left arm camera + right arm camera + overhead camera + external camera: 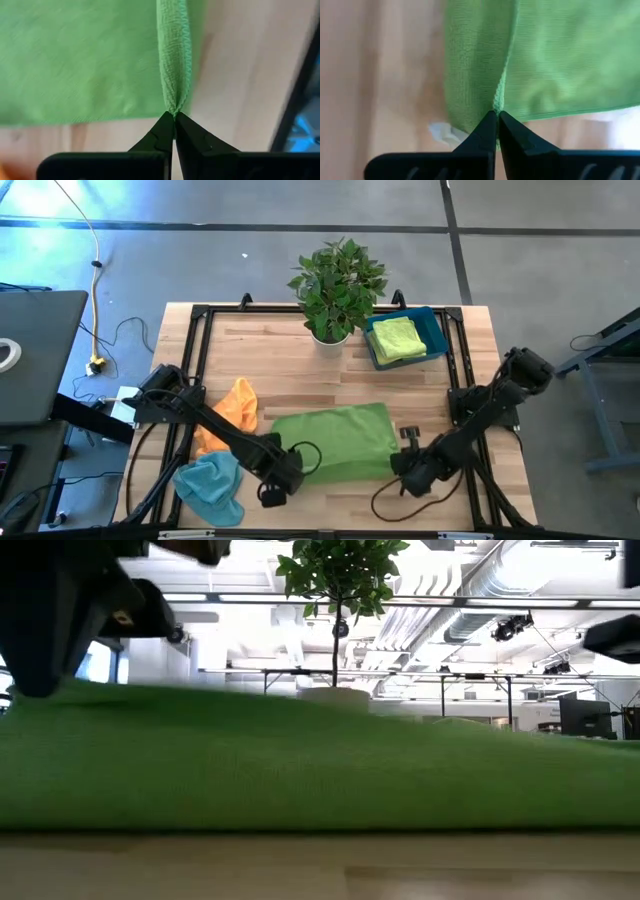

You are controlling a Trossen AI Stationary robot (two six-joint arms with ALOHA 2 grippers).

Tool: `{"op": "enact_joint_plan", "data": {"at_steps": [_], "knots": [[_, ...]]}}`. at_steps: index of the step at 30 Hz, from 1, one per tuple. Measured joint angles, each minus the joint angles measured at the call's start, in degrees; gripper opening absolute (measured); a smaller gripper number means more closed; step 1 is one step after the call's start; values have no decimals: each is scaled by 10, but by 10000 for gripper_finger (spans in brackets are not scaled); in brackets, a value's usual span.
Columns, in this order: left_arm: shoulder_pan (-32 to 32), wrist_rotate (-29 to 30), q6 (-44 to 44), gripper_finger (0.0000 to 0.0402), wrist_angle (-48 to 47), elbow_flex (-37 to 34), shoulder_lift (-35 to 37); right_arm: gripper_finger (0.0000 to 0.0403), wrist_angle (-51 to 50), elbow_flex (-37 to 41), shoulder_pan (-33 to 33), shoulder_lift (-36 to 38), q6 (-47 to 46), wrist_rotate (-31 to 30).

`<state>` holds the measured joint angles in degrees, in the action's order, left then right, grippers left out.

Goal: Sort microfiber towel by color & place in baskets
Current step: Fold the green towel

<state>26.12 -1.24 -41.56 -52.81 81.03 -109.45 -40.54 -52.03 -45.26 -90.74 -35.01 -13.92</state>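
Observation:
A green towel (335, 442) lies spread on the wooden table, near the front edge; it fills the low view (320, 770). My left gripper (283, 478) is shut at the towel's near left corner. My right gripper (408, 465) is shut at its near right corner. An orange towel (232, 415) and a blue towel (212, 485) lie crumpled at the left. The teal-blue basket (437, 330) stands at the far right, with a yellow-green towel (398, 338) folded in it. My left gripper pinches the green towel's near left corner (173, 106) between its two fingertips. The near edge is gathered into a raised ridge (174, 55) running away from the fingers. The rest of the towel lies on the table. My right gripper pinches the green towel's near right corner (498, 106) between its two fingertips. The cloth folds into a crease (507, 60) leading away from the fingers. The rest of the towel lies on the table.
A potted plant in a white pot (335, 285) stands at the far middle, just left of the basket. A black frame (195, 350) runs around the tabletop. A white tag (441, 132) shows beside the towel's right corner. Bare wood lies between the towel and the plant.

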Motion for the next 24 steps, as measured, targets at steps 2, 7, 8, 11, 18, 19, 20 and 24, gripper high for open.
{"op": "enact_joint_plan", "data": {"at_steps": [2, 7, 8, 11, 18, 19, 20, 24], "knots": [[-3, 8, -19, 5, -21, 0, 0, 1, -8, 0, 18, 0, 22, -10], [-14, 11, -54, 5, -37, 0, 0, 0, -20, 0, 71, 0, 82, -31], [-16, 14, -58, 5, -38, 0, 0, 0, -22, 0, 82, 0, 92, -35], [-26, 28, -63, 5, -39, 0, 0, 0, -26, 0, 113, 1, 122, -52], [-52, 50, -65, 5, -73, 0, 1, 0, -47, 0, 171, 1, 170, -58], [-56, 54, -69, 5, -83, 0, 3, 0, -55, 0, 176, 1, 171, -62], [-59, 56, -72, 5, -95, 0, 6, 0, -62, 0, 180, 2, 171, -68], [-68, 65, -76, 5, -128, 3, 18, 0, -73, 0, 189, 24, 172, -85]]}}
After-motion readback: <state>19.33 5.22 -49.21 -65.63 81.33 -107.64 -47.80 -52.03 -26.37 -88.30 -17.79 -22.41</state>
